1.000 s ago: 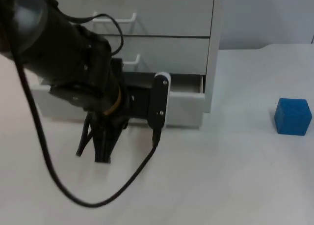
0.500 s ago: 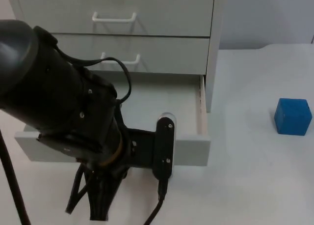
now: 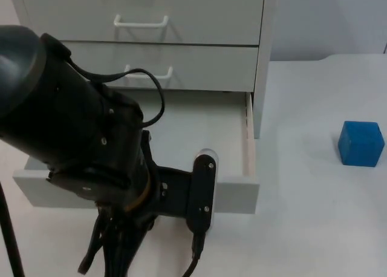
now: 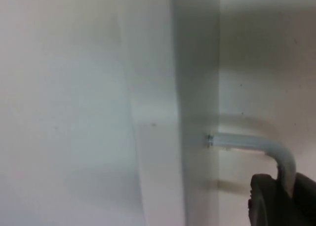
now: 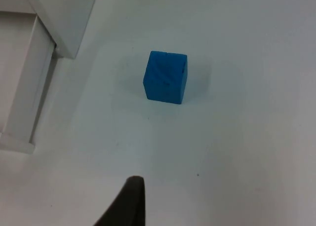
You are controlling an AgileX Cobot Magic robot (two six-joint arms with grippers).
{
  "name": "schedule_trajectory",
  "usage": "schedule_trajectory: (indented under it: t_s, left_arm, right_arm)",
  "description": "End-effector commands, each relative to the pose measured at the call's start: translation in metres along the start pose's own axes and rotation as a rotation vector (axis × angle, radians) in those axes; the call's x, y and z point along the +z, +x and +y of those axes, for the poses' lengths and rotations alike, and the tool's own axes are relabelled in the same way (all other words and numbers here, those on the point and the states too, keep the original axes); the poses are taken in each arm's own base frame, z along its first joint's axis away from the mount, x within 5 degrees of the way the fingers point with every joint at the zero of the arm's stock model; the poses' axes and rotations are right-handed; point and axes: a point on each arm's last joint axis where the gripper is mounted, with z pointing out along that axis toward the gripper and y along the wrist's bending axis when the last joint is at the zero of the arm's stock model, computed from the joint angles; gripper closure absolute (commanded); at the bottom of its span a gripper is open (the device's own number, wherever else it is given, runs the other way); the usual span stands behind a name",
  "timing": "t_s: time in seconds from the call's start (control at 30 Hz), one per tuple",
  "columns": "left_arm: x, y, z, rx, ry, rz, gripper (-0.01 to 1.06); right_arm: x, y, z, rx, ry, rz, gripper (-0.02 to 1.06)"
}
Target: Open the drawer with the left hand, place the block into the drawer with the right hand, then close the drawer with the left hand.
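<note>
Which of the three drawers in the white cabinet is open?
The bottom white drawer, pulled out over the table; the middle drawer and top drawer sit flush.

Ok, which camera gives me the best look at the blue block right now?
The right wrist view: the block sits whole on the table beside the open drawer. The top view shows it too, off near the edge; the left wrist view shows none of it.

The left gripper (image 4: 281, 196) has pulled the bottom drawer (image 3: 236, 195) further out

Matt blue block (image 3: 361, 143) on a smooth white table (image 3: 314, 228); drawer (image 3: 236, 195) fronts look smooth, matt, pale grey
</note>
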Motion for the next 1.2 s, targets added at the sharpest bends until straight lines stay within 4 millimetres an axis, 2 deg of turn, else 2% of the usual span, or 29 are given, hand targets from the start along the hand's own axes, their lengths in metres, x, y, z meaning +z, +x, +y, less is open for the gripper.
schedule_trajectory:
  t_s: [0.0, 0.2, 0.27, 0.3, 0.47, 0.5, 0.57, 0.9, 1.17]
  left_arm:
    - [0.004, -0.001, -0.01, 0.005, 0.041, -0.013, 1.05]
    - [0.004, -0.003, -0.01, -0.001, 0.043, -0.038, 1.03]
    - [0.004, -0.003, -0.01, 0.001, 0.042, -0.038, 0.87]
    - [0.004, -0.003, -0.01, 0.001, 0.042, -0.038, 0.87]
    - [0.002, -0.003, -0.009, -0.001, 0.037, -0.043, 0.4]
    - [0.002, -0.003, -0.009, -0.001, 0.037, -0.043, 0.4]
    - [-0.004, -0.004, -0.006, -0.01, 0.021, -0.059, 0.33]
    - [-0.037, 0.002, 0.01, -0.069, -0.06, -0.074, 0.34]
    - [-0.075, 0.007, 0.019, -0.244, -0.091, -0.155, 0.34]
  right_arm:
    - [0.0, -0.001, -0.001, -0.007, 0.008, -0.008, -0.01]
    - [0.0, -0.001, -0.001, -0.007, 0.008, -0.008, -0.01]
    - [0.0, -0.001, -0.001, -0.007, 0.008, -0.008, -0.01]
    - [0.0, -0.001, -0.001, -0.007, 0.008, -0.008, -0.01]
    - [0.0, -0.001, -0.001, -0.007, 0.008, -0.015, -0.01]
    - [0.0, -0.001, -0.001, -0.007, 0.008, -0.015, -0.01]
    - [0.0, -0.001, -0.001, -0.007, 0.009, -0.017, -0.01]
    - [0.0, -0.001, -0.001, -0.007, 0.009, -0.017, -0.01]
    - [0.0, -0.001, -0.001, -0.004, 0.006, -0.017, -0.01]
